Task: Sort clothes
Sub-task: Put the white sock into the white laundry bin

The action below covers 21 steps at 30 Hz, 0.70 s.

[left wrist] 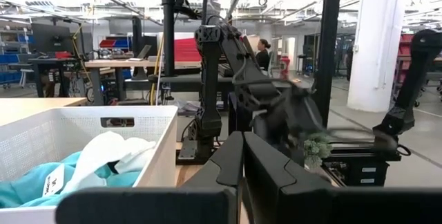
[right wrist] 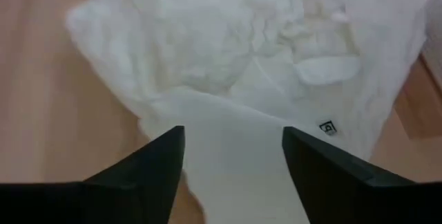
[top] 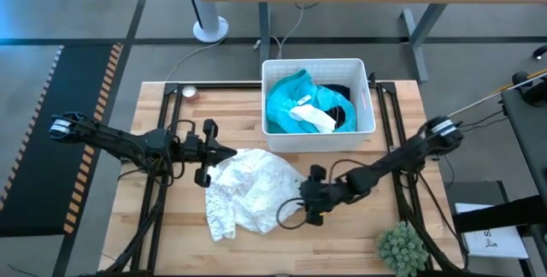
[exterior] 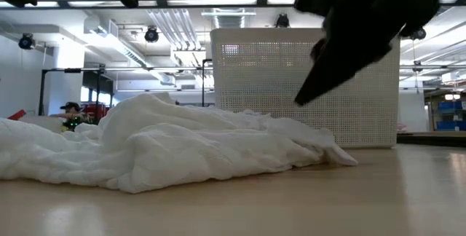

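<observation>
A white perforated bin (top: 318, 132) stands at the far middle of the wooden tabletop (top: 171, 226). It holds a turquoise garment (top: 286, 97) with a white piece (top: 314, 120) lying on it and a dark garment (top: 342, 116) beneath. In front of the bin, a white lacy garment (top: 248, 190) lies crumpled on the tabletop. The right gripper (right wrist: 231, 158) hovers at the garment's right edge, jaws spread open over the fabric and empty. The left gripper (top: 229, 151) sits at the garment's upper left; its jaws are shut.
</observation>
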### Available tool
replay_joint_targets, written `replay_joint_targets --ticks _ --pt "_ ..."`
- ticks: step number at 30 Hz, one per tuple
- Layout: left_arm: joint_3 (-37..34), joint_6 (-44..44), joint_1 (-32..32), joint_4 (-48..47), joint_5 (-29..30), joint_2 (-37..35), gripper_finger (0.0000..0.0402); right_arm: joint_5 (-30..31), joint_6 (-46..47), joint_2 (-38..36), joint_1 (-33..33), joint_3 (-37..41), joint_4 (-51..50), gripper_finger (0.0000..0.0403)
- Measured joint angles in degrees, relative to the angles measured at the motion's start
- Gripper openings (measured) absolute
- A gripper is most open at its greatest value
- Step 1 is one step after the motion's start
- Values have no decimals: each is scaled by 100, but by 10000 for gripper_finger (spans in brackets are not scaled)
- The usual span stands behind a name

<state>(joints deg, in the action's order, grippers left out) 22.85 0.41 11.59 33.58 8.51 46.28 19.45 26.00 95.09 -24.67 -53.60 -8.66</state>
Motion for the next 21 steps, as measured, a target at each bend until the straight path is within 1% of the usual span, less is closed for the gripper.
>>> replay_joint_targets --ticks 4,7,9,11,16,17,18,21 --pt "0 -3 0 -4 0 -2 0 -21 -2 378 114 -107 -5 249" --pt "0 -8 -1 -13 0 -2 0 -273 -8 539 213 -209 -118 242" --pt "0 -21 0 -22 0 0 0 -355 -32 579 235 -251 -191 217" --pt "0 -29 0 -17 0 -2 0 -389 -158 583 241 -286 -181 177" --pt "0 -37 0 -27 -2 -2 0 -579 -357 458 232 -406 -265 32" --pt "0 -47 0 -26 0 -2 0 -598 -389 418 212 -458 -297 17" --pt "0 -49 -1 -23 0 -2 0 -598 -416 379 189 -504 -382 12" --pt "0 -51 0 -24 0 -2 0 -593 -460 279 105 -763 -714 17"
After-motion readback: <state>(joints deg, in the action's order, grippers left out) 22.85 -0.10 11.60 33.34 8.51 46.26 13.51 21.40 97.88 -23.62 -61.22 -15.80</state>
